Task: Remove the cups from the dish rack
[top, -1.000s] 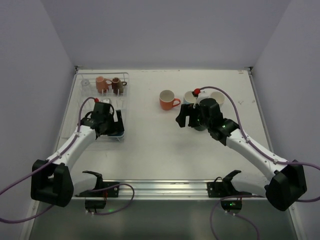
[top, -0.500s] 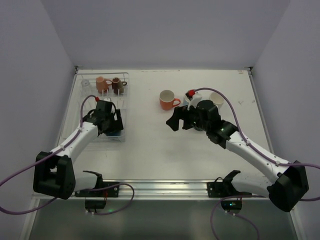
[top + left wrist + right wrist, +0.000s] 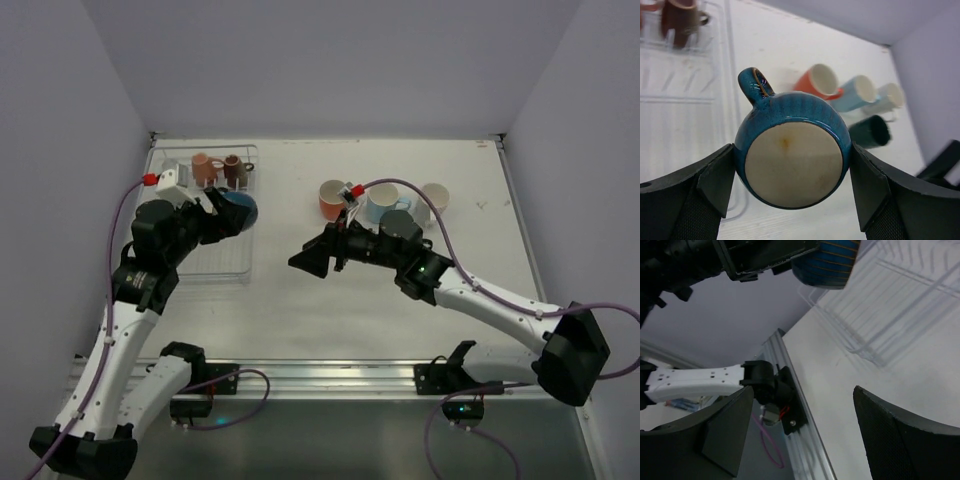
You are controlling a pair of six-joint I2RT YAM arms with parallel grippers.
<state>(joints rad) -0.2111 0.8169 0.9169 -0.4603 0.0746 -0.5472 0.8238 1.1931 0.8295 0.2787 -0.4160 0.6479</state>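
Navy cup (image 3: 790, 150) now lifted out of dish rack (image 3: 225, 262), gripped by left tool (image 3: 792, 175); right tool (image 3: 805, 425) empty, jaws apart; salmon mug (image 3: 204, 166) and brown mug (image 3: 234, 170) remain racked

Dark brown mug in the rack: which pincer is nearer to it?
Left. The left pincer, gripping a blue mug, is close to the dark brown mug; the right pincer is outside the rack.

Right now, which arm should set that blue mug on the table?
Right, probably, after a handover from the left: the left jaws clamp the blue mug above the rack's edge; the right jaws stand open and empty, apart from it.
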